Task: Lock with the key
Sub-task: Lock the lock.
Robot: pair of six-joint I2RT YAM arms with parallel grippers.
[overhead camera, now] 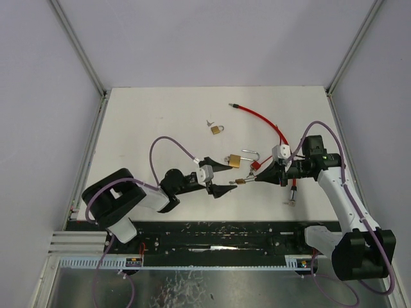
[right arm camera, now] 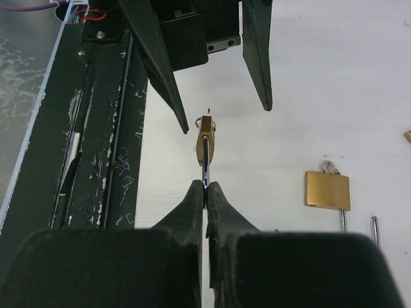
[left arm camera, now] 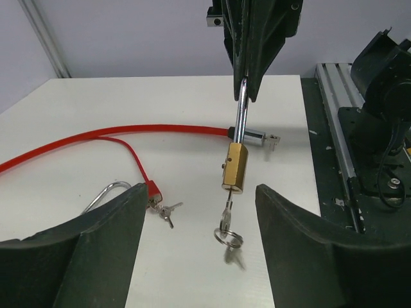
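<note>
While pinched by its steel shackle, held out over the white table (overhead camera: 160, 115) between the two arms: small brass padlock (left arm camera: 234, 167), seemingly clear of the surface. Narrow, faceted, gold-coloured body, seen edge-on from both wrists. Bright round-barred shackle running straight from its top into the grip. Key (left arm camera: 227, 212) seated in the keyway at the opposite end of the body, with a split ring (left arm camera: 221, 235) and something blurred dangling from it. Locked or unlocked: cannot tell.

Clamped on that shackle: right gripper (right arm camera: 205, 186), jaws closed with only the bar between them. Facing it from the other side: left gripper (left arm camera: 199, 192), jaws spread wide, one finger on each side of the key end, touching neither key nor body.

Farther out on the table, just beyond the held lock: larger brass padlock (overhead camera: 235, 158), lying flat with its shackle swung open. Near it, a red cable (overhead camera: 260, 119), metal-tipped, curving across toward the right arm. Hanging from a small red block, a small pair of keys (left arm camera: 166, 210). Well apart toward the back of the table: third, little brass padlock (overhead camera: 218, 129), something small and grey lying beside it.
</note>
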